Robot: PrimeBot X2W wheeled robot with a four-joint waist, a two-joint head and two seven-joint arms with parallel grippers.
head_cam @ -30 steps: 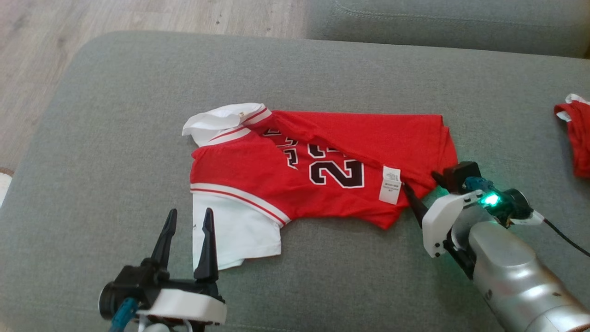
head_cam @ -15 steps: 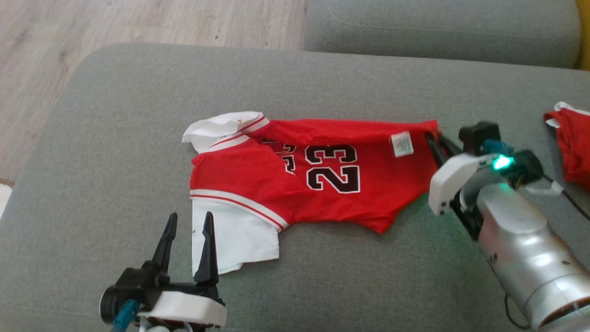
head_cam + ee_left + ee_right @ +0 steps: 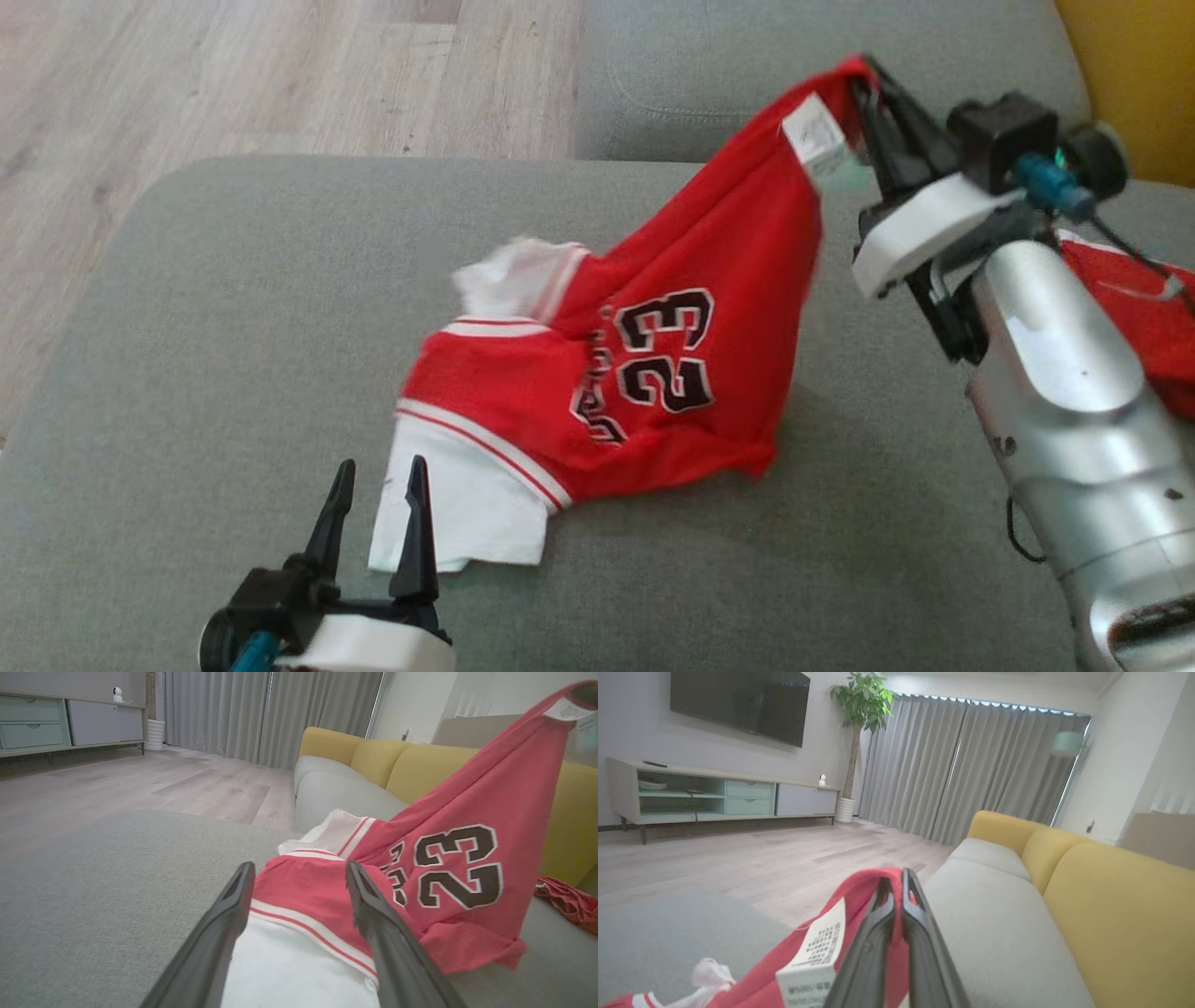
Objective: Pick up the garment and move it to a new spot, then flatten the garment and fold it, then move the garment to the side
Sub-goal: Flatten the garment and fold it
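The garment (image 3: 653,373) is a red jersey with the number 23, white sleeves and a white care tag. My right gripper (image 3: 864,79) is shut on its hem corner and holds that corner high at the upper right, so the cloth hangs in a slope down to the grey cushion (image 3: 233,308). The right wrist view shows the red hem (image 3: 873,882) pinched between the closed fingers. My left gripper (image 3: 378,471) stands open at the lower left, with its fingertips at the white sleeve (image 3: 457,509). In the left wrist view the garment (image 3: 448,858) lies just beyond the spread fingers (image 3: 233,896).
A second red garment (image 3: 1134,308) lies on the cushion at the right, behind my right forearm. A grey sofa seat (image 3: 747,75) with a yellow back (image 3: 1130,75) stands beyond the cushion. Wooden floor (image 3: 233,75) lies past the cushion's far left edge.
My right gripper has shut on the hem corner and lifted it up and away, raising the right half of the garment off the cushion. The head camera has tilted. The left gripper has stayed put.
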